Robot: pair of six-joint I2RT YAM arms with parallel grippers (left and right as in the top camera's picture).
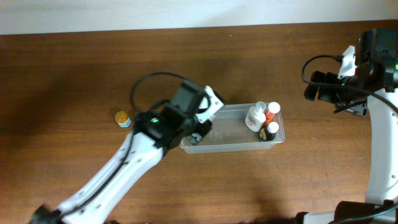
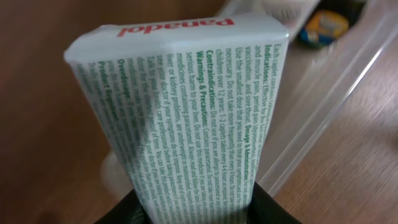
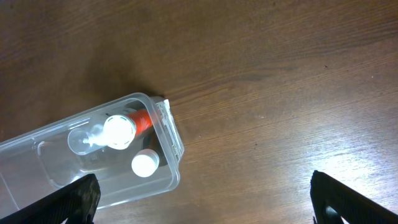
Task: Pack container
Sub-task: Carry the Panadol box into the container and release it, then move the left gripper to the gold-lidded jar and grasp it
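The clear plastic container (image 1: 239,144) lies mid-table and holds three small bottles (image 1: 264,118) at its right end. It also shows in the right wrist view (image 3: 171,140) with the bottles (image 3: 118,130). My left gripper (image 1: 202,127) is shut on a white medicine box (image 2: 186,112) with green print and holds it over the container's left end; a container wall (image 2: 323,124) shows behind the box. My right gripper (image 3: 205,199) is open and empty, up at the far right (image 1: 320,87), away from the container.
A small yellow-capped bottle (image 1: 122,117) stands on the wooden table left of the container. The left arm (image 1: 118,174) crosses the lower left of the table. The right arm's base (image 1: 379,155) stands at the right edge.
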